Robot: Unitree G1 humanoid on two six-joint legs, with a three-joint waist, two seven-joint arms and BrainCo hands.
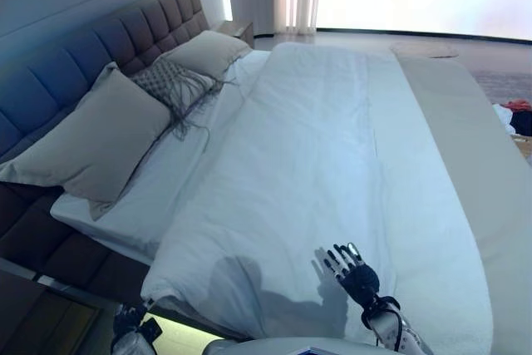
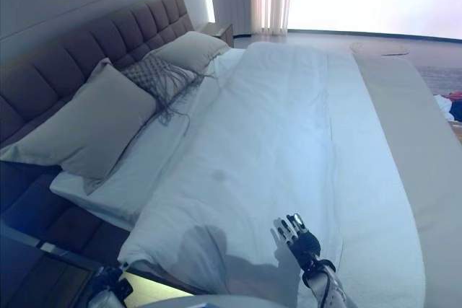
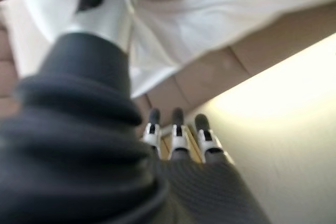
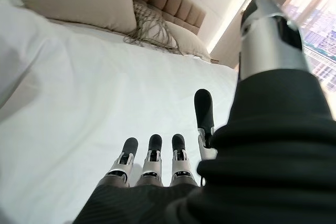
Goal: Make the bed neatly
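The right hand (image 1: 356,274) hovers over the white duvet (image 1: 316,172), fingers straight and apart; it should press flat and sweep outward to smooth the near edge. The left hand (image 3: 178,140) hangs low beside the bed, fingers relaxed, holding nothing. The duvet covers the bed, faintly creased, below the pillows (image 1: 100,139).

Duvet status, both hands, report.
Right hand open, fingers straight, over the white duvet. Left hand open, low beside the bed's near edge, holding nothing. Duvet spread flat; three pillows at headboard. Nothing in the way.
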